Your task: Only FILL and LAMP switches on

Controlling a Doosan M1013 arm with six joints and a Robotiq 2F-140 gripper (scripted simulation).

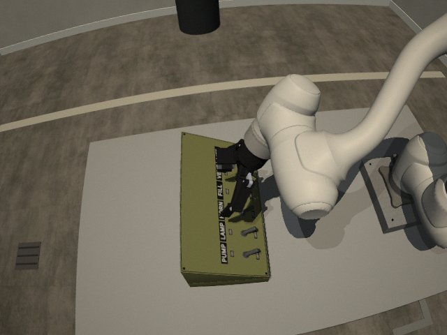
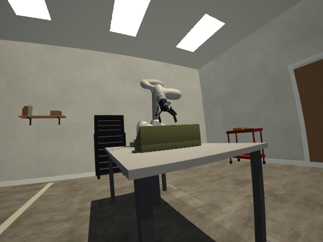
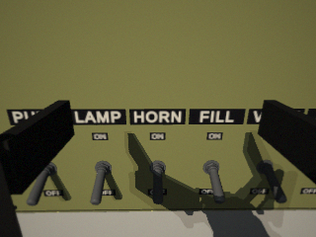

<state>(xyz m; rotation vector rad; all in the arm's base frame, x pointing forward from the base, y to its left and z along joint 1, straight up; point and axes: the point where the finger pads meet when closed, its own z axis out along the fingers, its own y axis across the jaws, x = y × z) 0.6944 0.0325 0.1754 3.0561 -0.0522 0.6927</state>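
The olive console (image 1: 202,216) (image 2: 169,137) (image 3: 158,59) lies on the grey table (image 1: 137,216) (image 2: 182,156). It has a row of labelled toggle switches. In the wrist view the PUMP lever (image 3: 41,185), LAMP lever (image 3: 100,182), HORN lever (image 3: 158,180), FILL lever (image 3: 214,180) and the lever right of it (image 3: 272,180) all lean toward their OFF marks. The LAMP lever (image 1: 248,230) and PUMP lever (image 1: 251,252) also show from above. My gripper (image 1: 225,185) (image 2: 166,120) (image 3: 167,118) is open wide and empty. It hangs a little above the console, centred over HORN.
The arm's base stands on a mount plate (image 1: 393,216) at the table's right. The console's long edge with the levers faces the arm. Off the table are a black cylinder (image 1: 197,16), a black cabinet (image 2: 109,143) and a red cart (image 2: 245,131).
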